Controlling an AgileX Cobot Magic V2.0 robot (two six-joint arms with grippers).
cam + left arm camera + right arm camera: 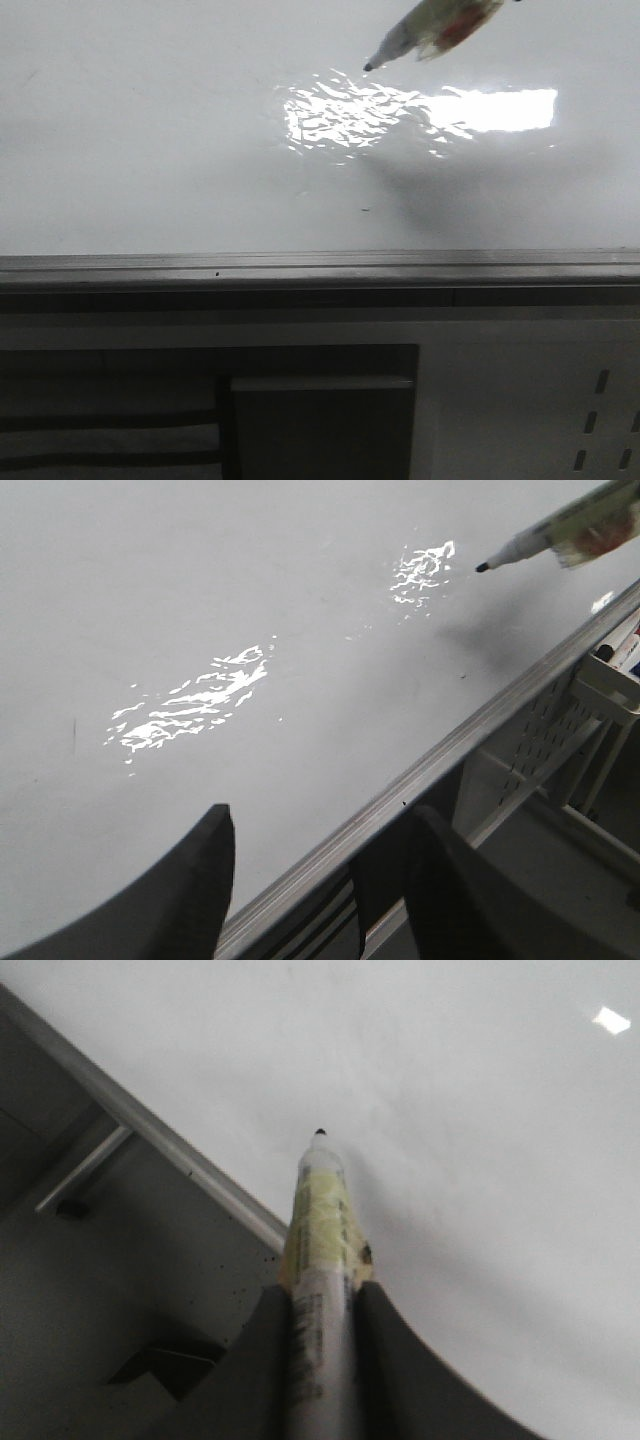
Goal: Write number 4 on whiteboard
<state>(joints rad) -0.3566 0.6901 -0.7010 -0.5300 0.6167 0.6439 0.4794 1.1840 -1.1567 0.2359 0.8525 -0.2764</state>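
Observation:
The whiteboard [150, 150] is a glossy white-grey board with a bright glare patch, and it fills most of every view. No number 4 shows on it; only a tiny dark speck [365, 210] marks the surface. A white marker [430, 30] with a black tip slants in from the far right, its tip [368, 67] close over the board; whether it touches, I cannot tell. My right gripper [322, 1330] is shut on the marker's barrel [320, 1260]. My left gripper [325, 855] is open and empty, astride the board's near edge rail [420, 780].
A grey metal rail [320, 265] runs along the board's near edge. Below it are a dark recess [320, 420] and a pale perforated panel [600, 420]. A small holder [612, 675] with spare markers hangs beside the rail.

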